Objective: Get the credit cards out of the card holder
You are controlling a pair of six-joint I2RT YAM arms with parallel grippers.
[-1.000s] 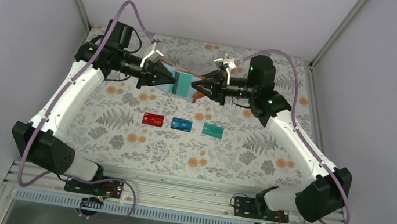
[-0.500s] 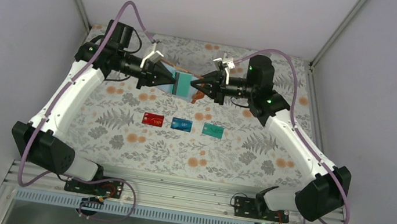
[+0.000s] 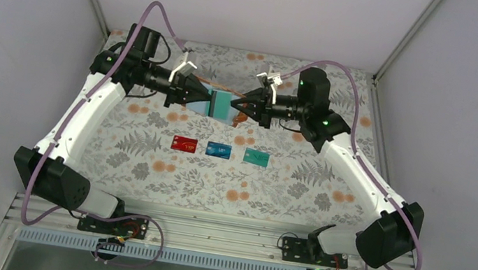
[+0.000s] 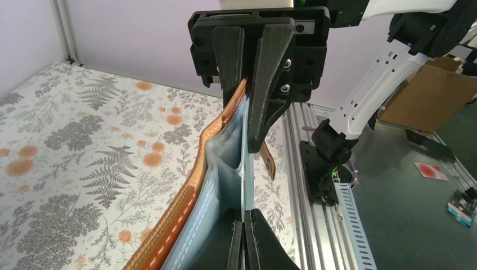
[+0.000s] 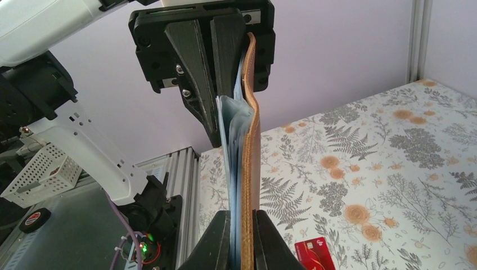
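Note:
The brown leather card holder (image 3: 221,104) hangs in the air between both grippers, above the back middle of the table. My left gripper (image 3: 204,99) is shut on a thin pale blue leaf at the holder. I cannot tell whether that leaf is a pocket or a card. My right gripper (image 3: 235,104) is shut on the brown cover and pale pockets (image 5: 249,169). The snap tab (image 4: 269,163) hangs down. A red card (image 3: 184,143), a blue card (image 3: 218,150) and a teal card (image 3: 256,157) lie in a row on the table. A red-white card lies beyond the rail.
The floral table cloth (image 3: 148,157) covers the table. White walls stand on three sides. The aluminium rail (image 3: 208,233) with the arm bases runs along the near edge. The red card also shows in the right wrist view (image 5: 315,253).
The holder between the grippers has hardly moved and the right gripper has closed a little more. Both grips hold. The three cards on the table have not moved.

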